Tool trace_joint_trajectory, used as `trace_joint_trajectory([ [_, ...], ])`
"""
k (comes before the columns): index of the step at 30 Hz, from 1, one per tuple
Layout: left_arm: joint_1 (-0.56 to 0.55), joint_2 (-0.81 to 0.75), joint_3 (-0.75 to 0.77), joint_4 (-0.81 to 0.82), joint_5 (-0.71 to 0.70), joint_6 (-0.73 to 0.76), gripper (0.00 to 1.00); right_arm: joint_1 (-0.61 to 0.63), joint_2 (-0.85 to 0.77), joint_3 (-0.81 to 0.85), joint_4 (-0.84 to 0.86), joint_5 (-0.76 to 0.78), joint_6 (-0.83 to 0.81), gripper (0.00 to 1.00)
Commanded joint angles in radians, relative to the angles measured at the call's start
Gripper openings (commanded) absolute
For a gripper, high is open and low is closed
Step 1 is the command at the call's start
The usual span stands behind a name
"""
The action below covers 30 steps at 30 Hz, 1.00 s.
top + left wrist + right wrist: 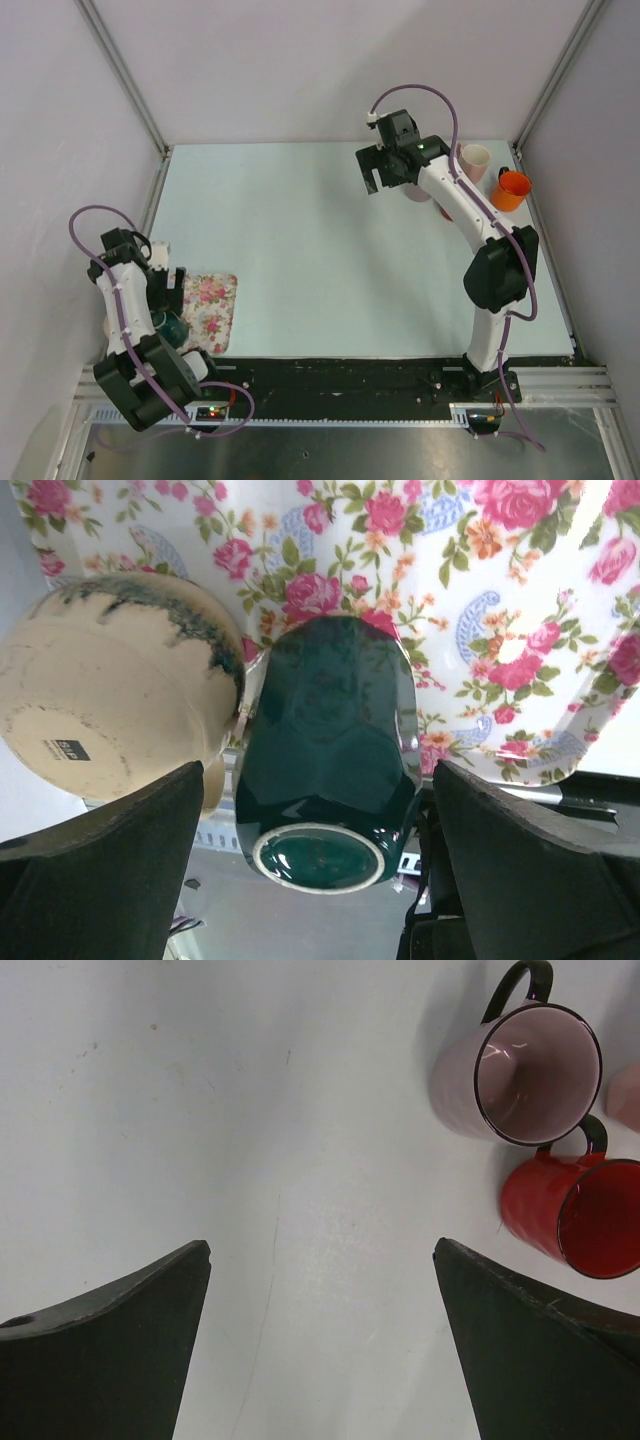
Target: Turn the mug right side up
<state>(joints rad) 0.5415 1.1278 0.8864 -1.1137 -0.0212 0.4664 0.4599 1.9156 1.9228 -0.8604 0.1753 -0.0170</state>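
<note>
A dark green mug (325, 750) shows its ringed base towards the left wrist camera, its mouth turned away, at the edge of a floral tray (520, 600). My left gripper (320, 772) is open, one finger on each side of the green mug, not pressing it. In the top view the left gripper (166, 288) is at the near left, over the green mug (171, 326). My right gripper (386, 172) is open and empty above the far table; it also shows in the right wrist view (322, 1250).
A cream mug (110, 695), base showing, touches the green mug's left side. A pink mug (520, 1070) and a red mug (575, 1210) stand upright at the far right. A pale cup (475, 160) and an orange mug (511, 190) stand in the far right corner.
</note>
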Motion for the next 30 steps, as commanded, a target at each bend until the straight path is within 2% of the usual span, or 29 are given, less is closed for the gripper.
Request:
trace_joint_trajectory([
  [1, 0.027, 0.006, -0.010, 0.061, -0.031, -0.017, 1.00, -0.008, -0.017, -0.003, -0.003, 0.020, -0.021, 0.99],
  [4, 0.037, 0.024, -0.030, 0.063, -0.012, -0.006, 0.99, -0.009, -0.014, -0.006, -0.002, 0.015, -0.021, 1.00],
  [12, 0.041, 0.081, -0.066, 0.068, 0.044, 0.000, 0.78, -0.011, 0.000, -0.005, -0.004, 0.008, -0.026, 0.99],
  [15, 0.041, 0.098, -0.068, 0.068, 0.071, -0.006, 0.52, -0.012, 0.009, -0.001, -0.008, 0.005, -0.027, 0.99],
  [18, 0.040, 0.091, -0.064, 0.067, 0.095, -0.012, 0.16, -0.012, 0.011, 0.001, -0.008, 0.004, -0.029, 0.99],
  [19, 0.040, 0.086, -0.061, 0.067, 0.108, -0.014, 0.08, -0.012, 0.012, 0.001, -0.009, 0.005, -0.031, 0.99],
  [20, 0.038, 0.077, -0.054, 0.067, 0.117, -0.015, 0.04, -0.012, 0.012, 0.002, -0.009, 0.005, -0.031, 1.00],
  [23, 0.023, 0.049, -0.030, 0.067, 0.147, -0.010, 0.01, -0.010, 0.012, 0.007, -0.013, 0.007, -0.031, 1.00],
  [30, -0.087, 0.058, 0.044, 0.065, 0.172, -0.025, 0.00, 0.013, -0.009, 0.014, -0.005, -0.023, -0.017, 0.99],
])
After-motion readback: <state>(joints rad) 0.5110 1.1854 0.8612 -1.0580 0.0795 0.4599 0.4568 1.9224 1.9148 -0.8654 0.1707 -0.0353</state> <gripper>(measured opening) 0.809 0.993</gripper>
